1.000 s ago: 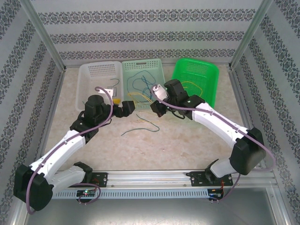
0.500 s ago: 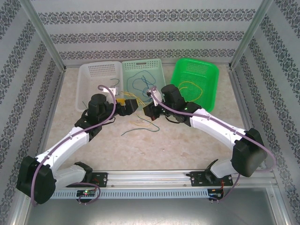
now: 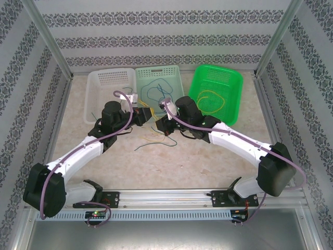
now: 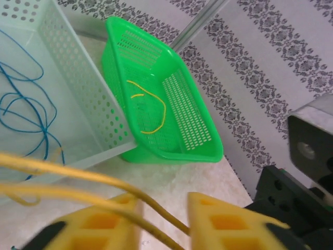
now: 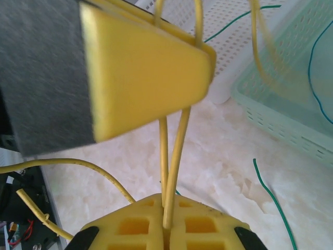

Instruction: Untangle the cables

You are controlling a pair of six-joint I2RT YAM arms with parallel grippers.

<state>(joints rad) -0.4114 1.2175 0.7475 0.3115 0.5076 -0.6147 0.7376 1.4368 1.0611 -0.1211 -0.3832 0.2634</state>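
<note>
Yellow cables (image 5: 163,156): two strands pinched, right claw (image 5: 166,213).

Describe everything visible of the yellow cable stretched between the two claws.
The yellow cable is a thin, smooth, plastic-looking wire, held in the air. The right claw is shut on two of its strands side by side; they run up toward the left claw, where it passes through the gap between the yellow fingers. Loose kinked bends trail off to the sides.

Green basket (image 4: 197,130) & mint basket (image 4: 88,99): glossy perf. plastic, mint one translucent. Yellow cables (image 5: 176,156): smooth plastic sheath; jaws matt yellow plastic. Tabletop (image 3: 208,161): marble-look, low sheen.
</note>
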